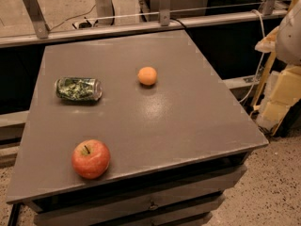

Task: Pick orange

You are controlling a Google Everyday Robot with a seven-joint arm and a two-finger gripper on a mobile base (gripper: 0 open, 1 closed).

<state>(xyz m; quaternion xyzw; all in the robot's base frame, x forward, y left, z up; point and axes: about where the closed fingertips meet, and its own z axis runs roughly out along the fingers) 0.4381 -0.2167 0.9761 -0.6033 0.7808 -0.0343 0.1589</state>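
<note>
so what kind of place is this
Likely a lab or office test area: a grey drawer cabinet staging an orange, apple and green can, a glass railing with metal brackets behind, cables on the floor. The gripper is in view beside the arm casing at right.

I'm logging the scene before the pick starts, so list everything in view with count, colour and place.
orange: one, yellow-orange, on the table past its middle, apart from the other things.
apple: one, red with a stem, near the table's front left corner.
can: one, green-patterned with a silver end, lying on its side at the table's left.
table: one, grey, centre of view, drawers under its front edge.
rail: one, grey metal with upright brackets, behind the table.
floor: speckled, lower right.
robot arm: white and pale yellow parts at the right edge.
gripper: one, pale yellow, open, at the right edge.
</note>
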